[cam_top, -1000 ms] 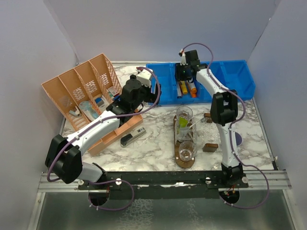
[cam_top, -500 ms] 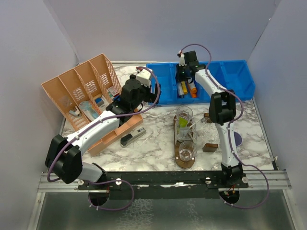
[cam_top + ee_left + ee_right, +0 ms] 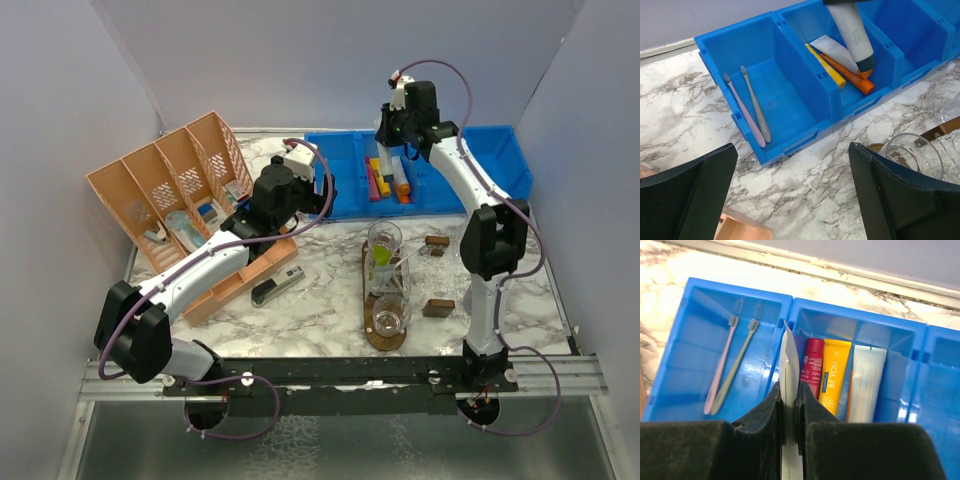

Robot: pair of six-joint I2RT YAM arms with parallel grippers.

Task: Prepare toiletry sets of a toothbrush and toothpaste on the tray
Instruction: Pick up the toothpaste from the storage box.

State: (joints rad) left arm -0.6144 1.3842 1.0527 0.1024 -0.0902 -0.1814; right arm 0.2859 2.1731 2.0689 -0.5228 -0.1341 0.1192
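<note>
The dark brown tray (image 3: 384, 338) lies right of centre and bears two clear tumblers. The far tumbler (image 3: 384, 238) holds a lime green tube (image 3: 381, 258) and a thin toothbrush; the near tumbler (image 3: 390, 316) looks empty. My right gripper (image 3: 396, 128) (image 3: 789, 390) hangs above the blue bin (image 3: 500, 160), shut on the crimped end of a white toothpaste tube (image 3: 789, 360) (image 3: 852, 35) that hangs cap down. My left gripper (image 3: 322, 195) (image 3: 795, 200) is open and empty over the marble, just in front of the bin's left end. A pink toothbrush (image 3: 742, 110) and a grey toothbrush (image 3: 756, 107) lie in the bin's left compartment.
Red (image 3: 811, 365), yellow (image 3: 834, 372) and white (image 3: 867, 380) tubes lie in the bin's second compartment. An orange divided basket (image 3: 165, 195) stands at the left, a stapler (image 3: 277, 287) near it. Small brown blocks (image 3: 437, 308) lie right of the tray.
My right gripper has risen out of the blue bin and shifted right, lifting the white tube part way out of its compartment. The left arm has not moved.
</note>
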